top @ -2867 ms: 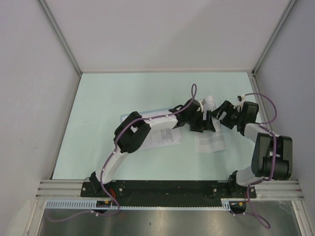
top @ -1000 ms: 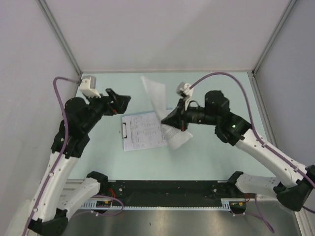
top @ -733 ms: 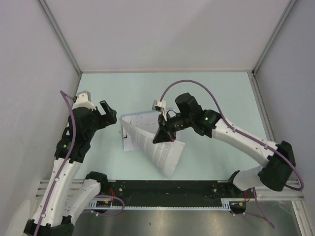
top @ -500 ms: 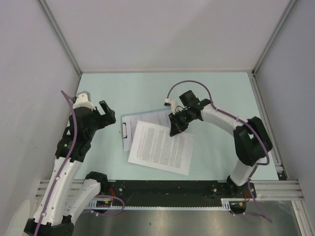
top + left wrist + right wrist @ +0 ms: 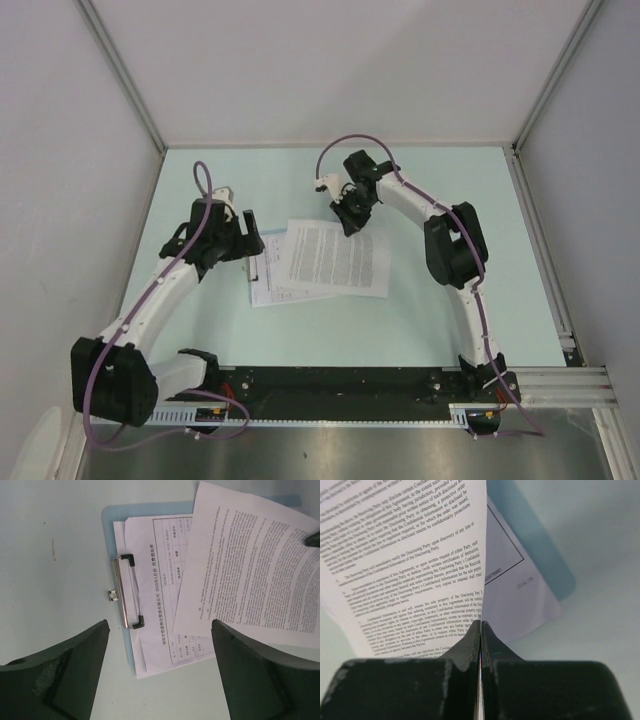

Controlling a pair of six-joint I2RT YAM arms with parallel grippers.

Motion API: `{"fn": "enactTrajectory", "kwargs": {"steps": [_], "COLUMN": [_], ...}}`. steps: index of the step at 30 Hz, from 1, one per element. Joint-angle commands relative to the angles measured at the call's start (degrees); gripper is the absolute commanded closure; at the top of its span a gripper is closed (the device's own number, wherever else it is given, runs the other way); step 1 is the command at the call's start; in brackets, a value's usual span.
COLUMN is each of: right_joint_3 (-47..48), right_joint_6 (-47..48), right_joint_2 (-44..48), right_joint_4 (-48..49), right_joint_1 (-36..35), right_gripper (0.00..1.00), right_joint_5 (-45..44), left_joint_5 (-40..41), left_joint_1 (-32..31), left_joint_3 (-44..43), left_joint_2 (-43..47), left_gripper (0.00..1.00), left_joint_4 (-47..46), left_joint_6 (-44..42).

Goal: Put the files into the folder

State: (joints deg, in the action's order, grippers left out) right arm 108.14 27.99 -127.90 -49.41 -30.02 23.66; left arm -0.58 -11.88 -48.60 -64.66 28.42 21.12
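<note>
table [image 5: 450, 320]: open room at far and right edges | folder [image 5: 109, 540]: left of centre, tabled sheet [image 5: 150, 580] on it | top sheet [image 5: 335, 258]: skewed across folder, far edge pinched in my right gripper [image 5: 480, 630] | clip [image 5: 127, 591]: folder's left edge, my left gripper [image 5: 240, 237] wide above | step: placing sheet; next, I judge: lift clip, slide edge under

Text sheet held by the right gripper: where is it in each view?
Top external: text sheet at centre, right gripper shut on its far edge.
Left wrist: text sheet upper right.
Right wrist: text sheet fills upper left, pinched at bottom centre.
Shared landmark: table-printed sheet beneath it, in all three.
</note>
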Motion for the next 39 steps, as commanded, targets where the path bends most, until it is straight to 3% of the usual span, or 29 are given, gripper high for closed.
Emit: {"fn": "enactTrajectory", "kwargs": {"steps": [1, 6, 10, 23, 39], "right_joint_3": [5.42, 1.55, 4.1, 20.26, 25.97], "right_joint_6": [10.67, 21.83, 22.46, 13.06, 7.7], "right_joint_2": [-3.85, -1.83, -3.94, -13.51, -16.86], "right_joint_4": [-6.49, -3.16, -3.41, -6.92, -7.98], "right_joint_1": [-1.09, -2.85, -5.04, -6.1, -6.63], "right_gripper": [1.0, 1.0, 1.0, 1.0, 1.0], "right_joint_5": [-3.97, -2.39, -2.48, -1.69, -0.63], "left_joint_5": [-4.43, -3.9, -3.99, -5.05, -5.84], "left_joint_1": [0.37, 0.37, 0.37, 0.37, 0.37], "left_joint_3": [-0.36, 0.17, 0.08, 1.58, 1.4], "left_joint_2": [-2.74, -3.98, -4.86, -5.3, -5.91], "left_gripper": [0.14, 0.15, 0.15, 0.14, 0.13], "left_joint_4": [-4.34, -5.22, -5.75, -6.54, -6.98], "left_joint_6": [-1.88, -1.96, -1.7, -1.44, -1.53]}}
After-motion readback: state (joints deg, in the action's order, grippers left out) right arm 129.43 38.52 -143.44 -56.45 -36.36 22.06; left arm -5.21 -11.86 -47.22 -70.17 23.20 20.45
